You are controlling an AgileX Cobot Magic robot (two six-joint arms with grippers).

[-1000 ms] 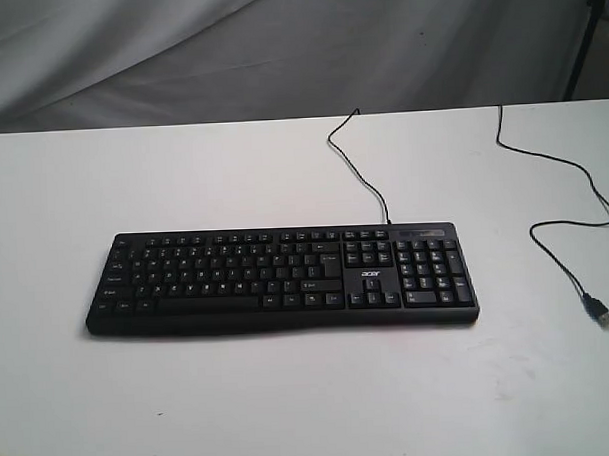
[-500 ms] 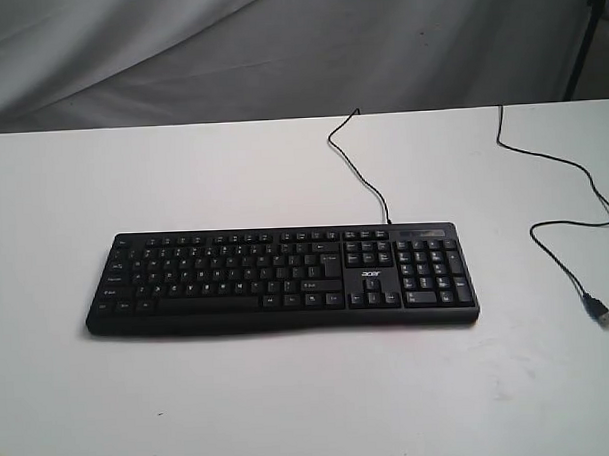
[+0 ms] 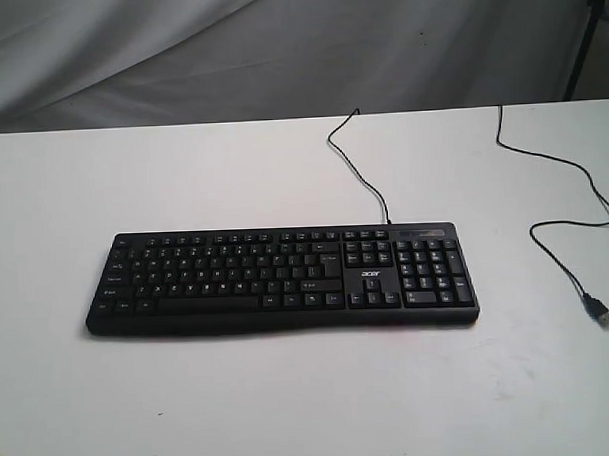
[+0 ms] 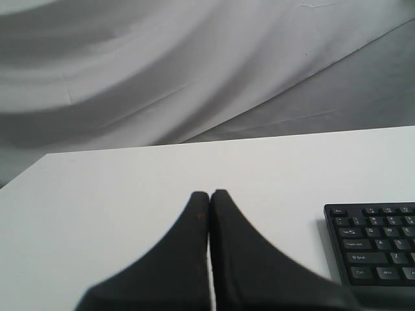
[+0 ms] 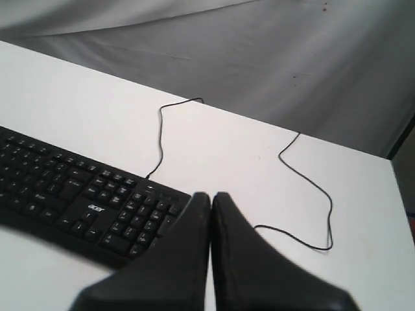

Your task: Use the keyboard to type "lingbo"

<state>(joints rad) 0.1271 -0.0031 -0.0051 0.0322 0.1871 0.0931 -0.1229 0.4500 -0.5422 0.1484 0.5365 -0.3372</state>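
Note:
The black acer keyboard (image 3: pixel 281 279) lies flat on the white table, its thin USB cable (image 3: pixel 357 166) running off the back. Neither gripper shows in the exterior view. In the left wrist view my left gripper (image 4: pixel 210 193) is shut with nothing in it, above bare table off the keyboard's (image 4: pixel 376 249) letter end. In the right wrist view my right gripper (image 5: pixel 211 195) is shut and empty, near the number-pad end of the keyboard (image 5: pixel 78 194).
The loose cable loops across the table's right side and ends in a USB plug (image 3: pixel 600 312). A grey cloth backdrop (image 3: pixel 278 49) hangs behind the white table (image 3: pixel 291 409). A dark stand leg (image 3: pixel 583 38) is at the far right.

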